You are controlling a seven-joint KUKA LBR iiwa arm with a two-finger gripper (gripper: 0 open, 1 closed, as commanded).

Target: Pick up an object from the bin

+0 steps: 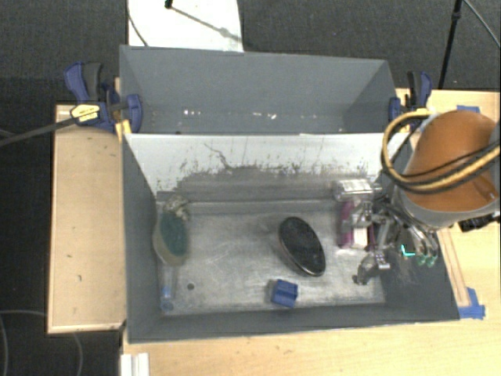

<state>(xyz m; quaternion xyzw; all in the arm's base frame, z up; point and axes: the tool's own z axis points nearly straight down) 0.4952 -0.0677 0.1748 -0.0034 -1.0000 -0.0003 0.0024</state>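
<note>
My gripper (367,271) hangs low over the right end of the bin floor, close to the right wall. Just to its left, against the back right of the floor, stands a purple and white thing with a silver cap (347,219); whether the gripper touches it I cannot tell. A black oval object (302,246) lies flat in the middle of the floor, left of the gripper. Near the front wall sits a small blue block (282,292).
At the left end of the bin lies a brush with a green head and a blue handle (171,245). The arm with its orange cover and cables comes in over the bin's right rim.
</note>
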